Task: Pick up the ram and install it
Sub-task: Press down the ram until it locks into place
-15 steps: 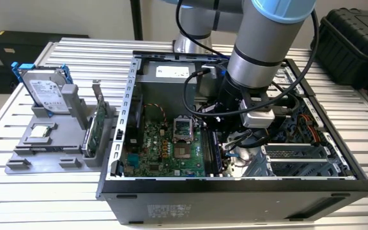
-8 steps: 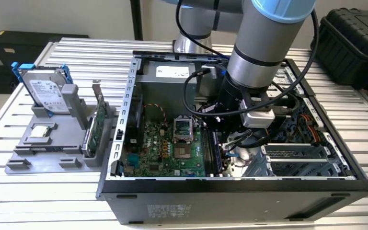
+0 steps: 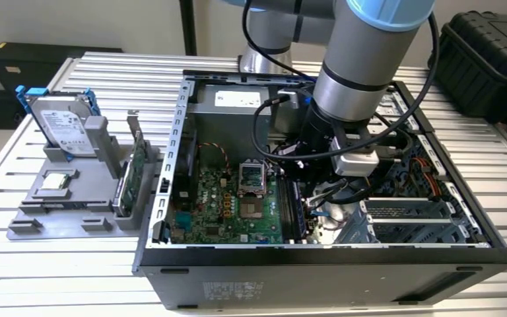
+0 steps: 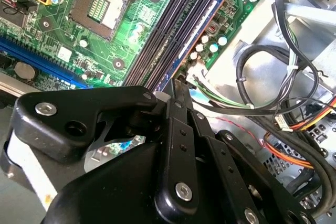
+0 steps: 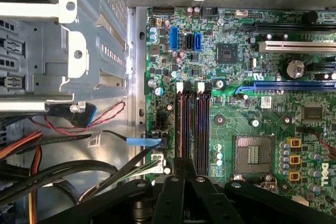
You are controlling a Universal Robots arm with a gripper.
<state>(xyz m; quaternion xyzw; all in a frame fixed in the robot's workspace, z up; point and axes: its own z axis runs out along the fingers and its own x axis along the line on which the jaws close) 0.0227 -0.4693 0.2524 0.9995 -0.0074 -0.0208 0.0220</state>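
Black gripper point(image 5: 184, 170) point(image 4: 176, 86), in both wrist views: set inside the open black computer tower point(image 3: 324, 264), directly over the four long dark memory slots point(image 5: 194, 124) of the green motherboard point(image 5: 247, 114). Fingers — spread or pinching, cannot tell. Long bluish-green ram stick — cannot be told from the slots under the gripper. Grey parts holder point(image 3: 60, 218) on the slatted metal bench point(image 3: 24, 264), at nine o'clock from the tower in the exterior view.

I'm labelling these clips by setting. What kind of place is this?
Probably a robotics lab bench for computer assembly: an open computer case on a slatted metal table, a grey fixture holding loose parts, and the robot arm reaching in.
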